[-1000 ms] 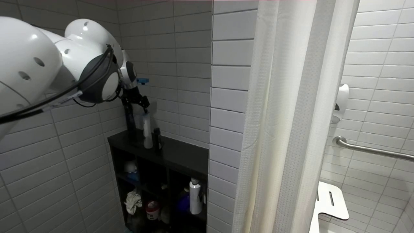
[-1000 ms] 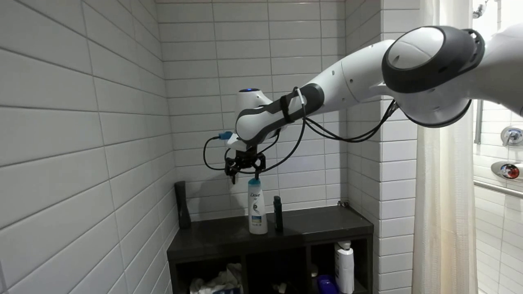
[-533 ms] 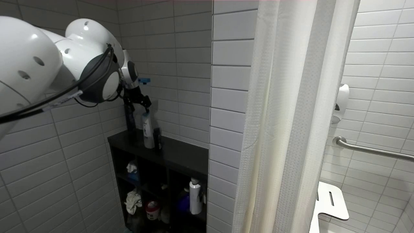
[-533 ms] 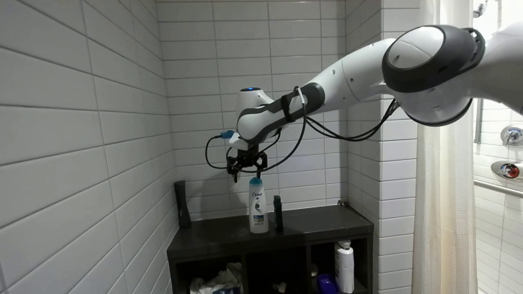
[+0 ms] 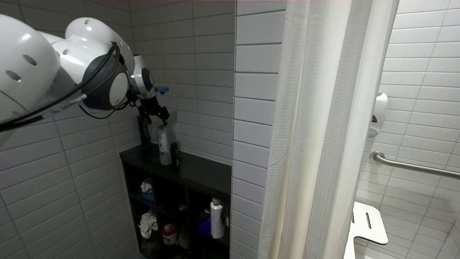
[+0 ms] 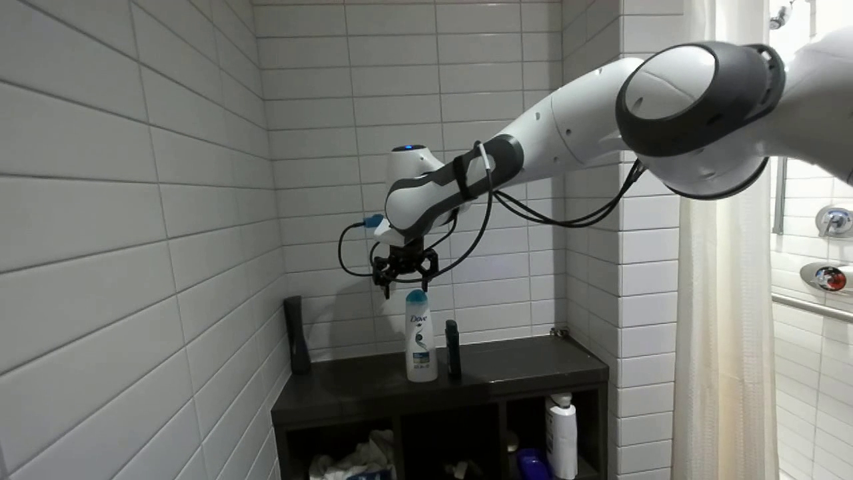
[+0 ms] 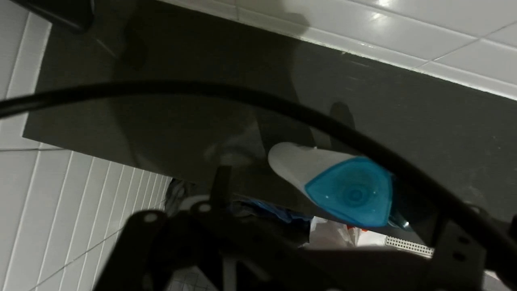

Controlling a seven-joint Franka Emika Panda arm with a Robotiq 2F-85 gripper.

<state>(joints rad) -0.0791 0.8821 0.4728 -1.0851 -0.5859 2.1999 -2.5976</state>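
Black gripper (image 6: 406, 293) hangs spread just above the white bottle (image 6: 421, 340), where off-centre contact could tip it into the dark bottle (image 6: 453, 350).

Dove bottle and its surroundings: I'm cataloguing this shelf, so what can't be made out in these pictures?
Dove bottle: its smaller print is too small to read in both exterior views.
Slim dark bottle: partly hidden in the wrist view by the black cable; its outline is lost in the dark.
Gripper: whether it touches the blue cap is too small to tell in an exterior view.
Purple container: cut off by the bottom edge in an exterior view.
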